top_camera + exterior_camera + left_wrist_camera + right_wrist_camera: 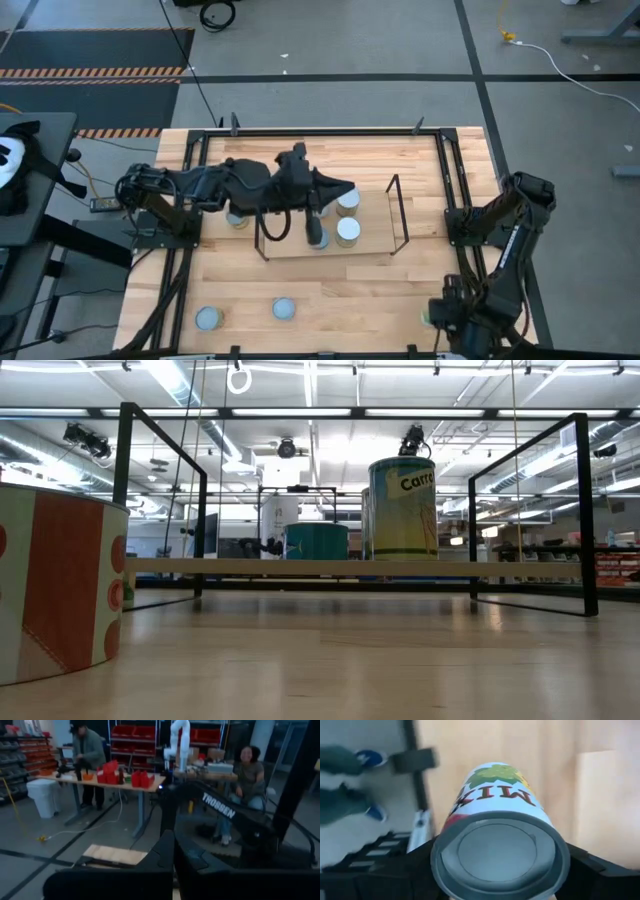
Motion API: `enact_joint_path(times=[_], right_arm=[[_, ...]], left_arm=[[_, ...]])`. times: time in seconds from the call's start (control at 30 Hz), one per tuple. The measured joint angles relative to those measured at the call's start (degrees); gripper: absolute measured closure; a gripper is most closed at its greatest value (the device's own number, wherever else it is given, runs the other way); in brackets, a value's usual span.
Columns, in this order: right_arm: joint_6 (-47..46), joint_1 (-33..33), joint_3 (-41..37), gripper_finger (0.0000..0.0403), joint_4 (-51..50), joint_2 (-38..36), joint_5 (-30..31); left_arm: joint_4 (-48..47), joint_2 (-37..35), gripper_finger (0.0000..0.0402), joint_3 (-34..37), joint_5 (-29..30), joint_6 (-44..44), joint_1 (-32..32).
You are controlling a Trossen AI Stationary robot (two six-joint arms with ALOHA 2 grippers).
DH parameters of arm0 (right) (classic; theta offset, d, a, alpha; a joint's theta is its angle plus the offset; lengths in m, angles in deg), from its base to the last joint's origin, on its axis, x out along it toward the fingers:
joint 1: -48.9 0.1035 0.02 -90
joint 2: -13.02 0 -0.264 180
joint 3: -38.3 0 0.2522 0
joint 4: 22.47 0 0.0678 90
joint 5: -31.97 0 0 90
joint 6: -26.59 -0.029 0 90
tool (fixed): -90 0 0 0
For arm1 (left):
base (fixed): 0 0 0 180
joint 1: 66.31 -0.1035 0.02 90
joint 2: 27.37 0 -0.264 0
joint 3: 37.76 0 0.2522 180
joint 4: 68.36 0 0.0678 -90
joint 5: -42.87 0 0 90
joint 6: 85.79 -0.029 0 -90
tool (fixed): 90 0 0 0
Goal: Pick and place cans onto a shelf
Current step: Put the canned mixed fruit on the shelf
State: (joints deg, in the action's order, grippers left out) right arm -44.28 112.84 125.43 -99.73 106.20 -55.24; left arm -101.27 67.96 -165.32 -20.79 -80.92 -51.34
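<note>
Progress: at least two cans (pixel 347 231) stood on the shelf (pixel 398 215), far from the right gripper (pixel 500 870), which pinched another can (pixel 495 785); two loose cans (pixel 284 308) waited off to its side; left gripper (pixel 173 845) pressed shut.

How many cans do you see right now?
8 cans for sure: four on the shelf near its middle, one by its left end, two at the table's front, one in the right gripper. More may hide under the left arm.
</note>
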Motion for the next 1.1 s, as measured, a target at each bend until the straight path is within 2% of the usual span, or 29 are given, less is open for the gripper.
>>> enact_joint_path(times=[0.17,0.33,0.6,0.77,0.9,1.1], right_arm=[[-1.0,-2.3,0.0,0.0119,-3.6,-2.8,-0.7],[-1.2,-2.7,0.0,0.012,-3.4,-6.7,-0.8],[-2.9,-5.1,0.7,0.0119,-4.3,-11.6,-1.3],[-0.1,-8.7,7.6,0.0118,-7.4,-9.4,-2.3],[4.3,-10.1,13.9,0.0118,-12.1,-5.4,-0.7],[6.1,-10.9,17.3,0.0117,-15.2,-1.5,0.4]], left_arm=[[2.1,0.0,0.0395,0.0,0.0,0.7,-1.3],[4.5,0.0,0.0395,0.0,0.0,5.2,-2.1],[5.1,0.0,0.0395,0.0,-2.5,4.7,0.0],[5.1,0.0,0.0395,0.0,-0.9,4.3,0.0],[5.1,0.0,0.0395,0.0,-0.3,4.3,0.0],[3.3,0.0,0.0395,0.0,-2.3,4.3,1.1]])
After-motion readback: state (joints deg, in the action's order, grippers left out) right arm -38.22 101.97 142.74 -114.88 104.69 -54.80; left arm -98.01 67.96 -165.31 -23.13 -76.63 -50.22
